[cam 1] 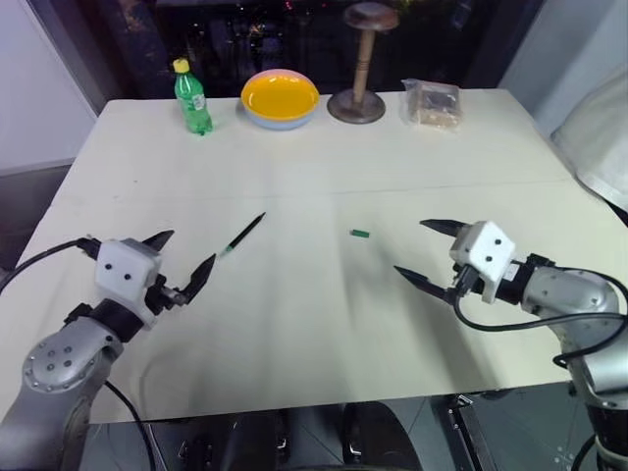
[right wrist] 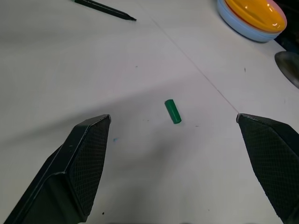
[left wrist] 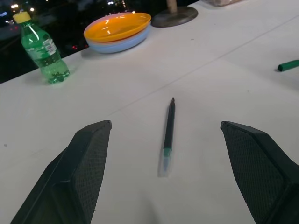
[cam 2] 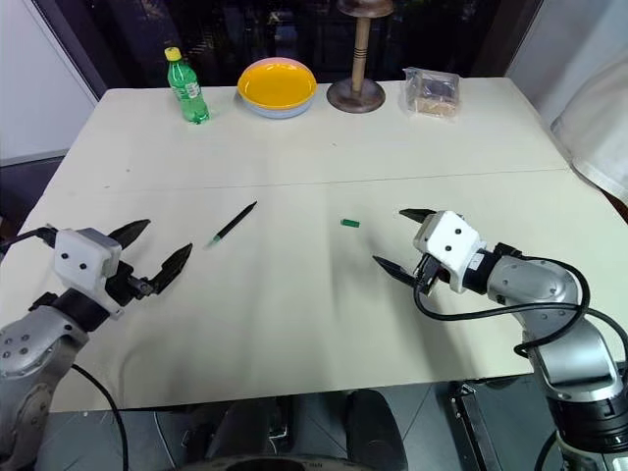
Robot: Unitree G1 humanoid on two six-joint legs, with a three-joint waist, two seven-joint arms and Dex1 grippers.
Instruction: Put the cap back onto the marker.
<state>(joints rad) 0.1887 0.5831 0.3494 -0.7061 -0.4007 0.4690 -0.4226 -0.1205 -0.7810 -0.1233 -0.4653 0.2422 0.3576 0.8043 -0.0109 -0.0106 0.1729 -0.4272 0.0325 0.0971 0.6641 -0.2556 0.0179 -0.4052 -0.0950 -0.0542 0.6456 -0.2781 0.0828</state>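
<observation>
1. Left eye view puts my left gripper [cam 1: 184,257] at the lower left of the frame, jaws spread wide and holding nothing, hovering over the white table [cam 1: 324,167].
2. Just right of it, left of centre, the marker [cam 1: 241,235] lies flat and slanted on the table, its green tail end toward my left gripper and its dark end pointing up and right.
3. Near the middle of the frame, the cap [cam 1: 360,234] lies on its own, well apart from the marker and touching neither gripper.
4. At the right, my right gripper [cam 1: 426,250] hangs with its jaws fully apart and empty; its wrist view has the cap between the fingers, farther out on the table.
5. I judge this to be the reach before any pickup: nothing is grasped yet.
6. Next I need each gripper lowered onto its own piece, left on the marker's barrel, right on the cap, with a careful pinch since the cap is tiny.
</observation>
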